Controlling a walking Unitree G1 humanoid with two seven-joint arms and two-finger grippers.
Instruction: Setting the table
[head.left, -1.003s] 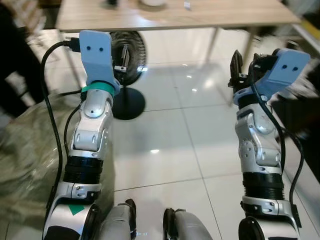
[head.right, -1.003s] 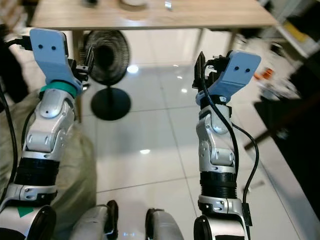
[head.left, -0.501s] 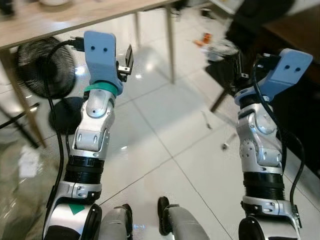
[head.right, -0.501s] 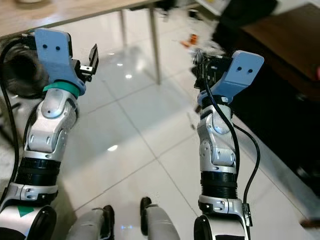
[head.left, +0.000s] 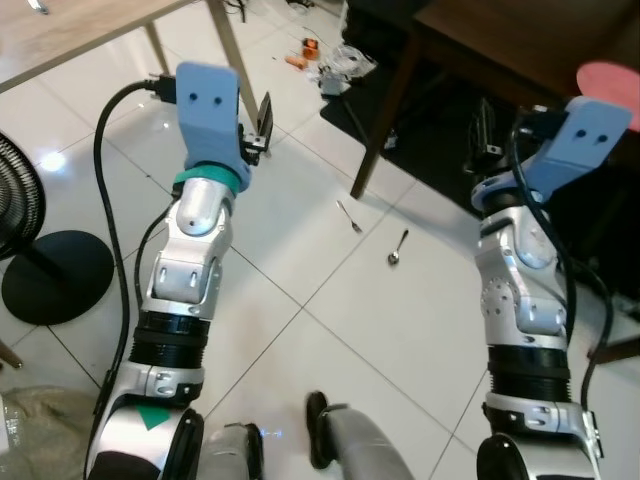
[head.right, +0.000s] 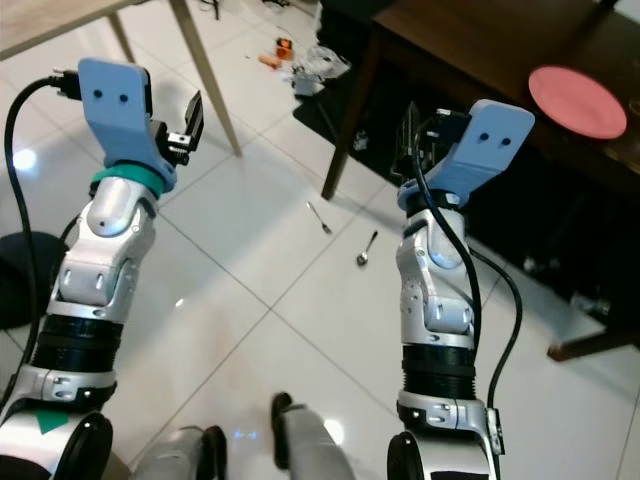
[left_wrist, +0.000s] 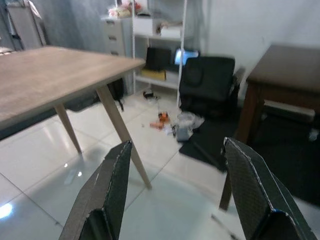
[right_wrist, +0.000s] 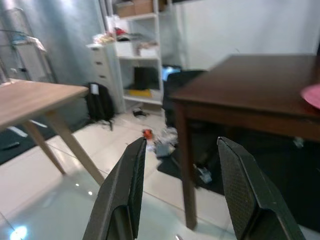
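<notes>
**Two grippers raised above cutlery on a tiled floor**

Two silver arms stand upright over glossy white floor tiles (head.left: 420, 330). The left gripper (left_wrist: 175, 195) and right gripper (right_wrist: 182, 192) each hold their black fingers spread wide, gripping nothing. A metal fork (head.left: 349, 216) and a metal spoon (head.left: 397, 247) lie near each other on the tiles, just beside a leg of the dark brown wooden table (head.right: 470, 40). A round pink plate (head.right: 570, 102) sits on that table, near its front edge. A light wooden table (left_wrist: 45, 75) stands at the left, with scattered clutter (head.left: 335, 65) between the two tables. A black fan base (head.left: 55, 275) rests on the floor at the left.
</notes>
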